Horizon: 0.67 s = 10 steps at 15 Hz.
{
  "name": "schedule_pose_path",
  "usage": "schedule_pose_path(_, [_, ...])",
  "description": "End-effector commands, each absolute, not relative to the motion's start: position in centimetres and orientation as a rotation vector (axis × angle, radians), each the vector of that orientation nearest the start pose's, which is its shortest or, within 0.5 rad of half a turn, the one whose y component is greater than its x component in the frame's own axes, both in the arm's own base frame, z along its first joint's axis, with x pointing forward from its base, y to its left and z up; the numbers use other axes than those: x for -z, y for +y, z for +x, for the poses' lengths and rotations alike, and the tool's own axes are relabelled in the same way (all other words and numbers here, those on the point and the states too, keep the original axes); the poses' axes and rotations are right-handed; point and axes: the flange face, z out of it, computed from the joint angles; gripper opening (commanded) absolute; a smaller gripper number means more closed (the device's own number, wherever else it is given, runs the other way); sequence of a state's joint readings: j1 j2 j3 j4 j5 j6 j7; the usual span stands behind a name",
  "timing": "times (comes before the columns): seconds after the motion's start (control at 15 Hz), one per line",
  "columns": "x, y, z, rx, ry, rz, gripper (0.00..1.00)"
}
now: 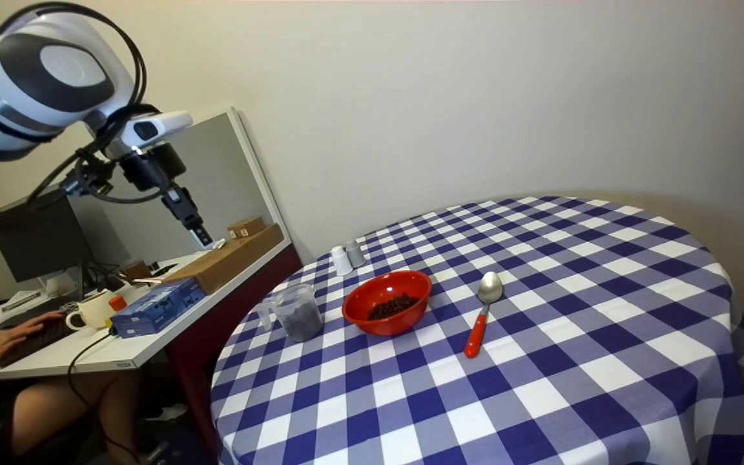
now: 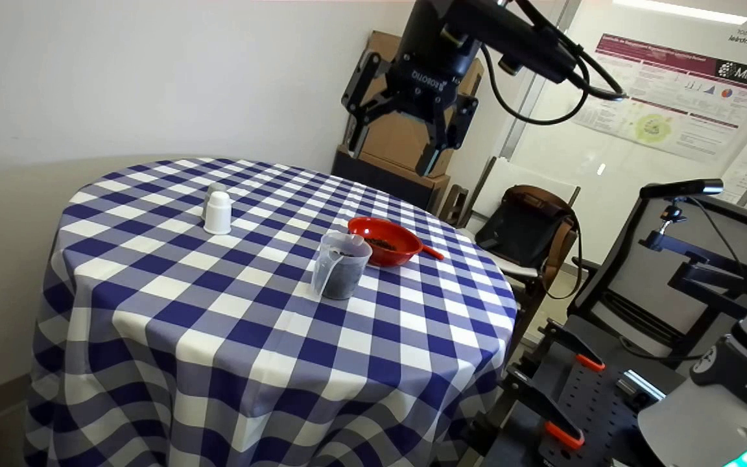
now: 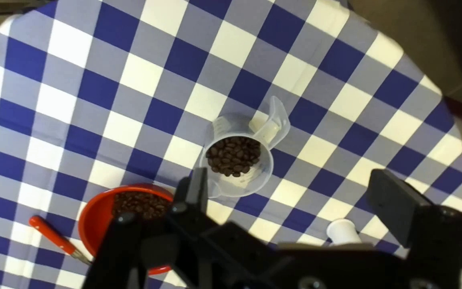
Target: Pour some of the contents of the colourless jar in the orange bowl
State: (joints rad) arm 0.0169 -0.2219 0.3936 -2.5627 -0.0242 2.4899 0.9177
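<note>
“Fingers (image 3: 393, 200) first: what are they holding?”

“Nothing. They stand wide apart, and the gripper (image 2: 390, 161) hangs high above the checked cloth (image 1: 559, 361).”

“And the colourless jar (image 2: 341, 275)?”

“Upright on the cloth, just beside the orange bowl (image 1: 404, 324) but not touching it. Dark beans (image 3: 234, 154) sit in the jar, and a heap of beans (image 1: 392, 307) lies in the bowl too, so the pour may be done already. I can't tell.”

“Suppose it's still to come. How do I start?”

“With the grasp, I'd say. Line up over the handle (image 3: 282, 120), fingers either side, or take the body if the gap allows. Come straight down, then close just firmly enough: the wall looks thin and could flex.”

“And if I pinch the handle?”

“The jar may swivel under its own weight, so lift gently and watch it settle.”

“Then tip towards the bowl?”

“Yes, the spout (image 3: 214, 189) is on the bowl's side, so keep it facing that way. Raise the base clear of the bowl's rim, bring the spout over the middle, and tilt slowly. Beans tend to hang back, then rush. Only some are wanted, so level the jar early, and stay short of the spoon (image 1: 480, 323), which lies on the bowl's far side.”
</note>
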Motion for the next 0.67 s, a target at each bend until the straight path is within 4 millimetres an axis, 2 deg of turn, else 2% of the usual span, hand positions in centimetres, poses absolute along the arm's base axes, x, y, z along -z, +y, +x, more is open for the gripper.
schedule_pose_path(0.0, [-33.1, 17.2, 42.3, 0.295, 1.064, -2.986, 1.00])
schedule_pose_path(0.27, [-31.6, 16.4, 43.6, 0.226, 1.367, -2.833, 1.00])
schedule_pose_path(0.6, [-29.4, 16.5, 44.7, 0.215, 1.539, -2.631, 1.00])
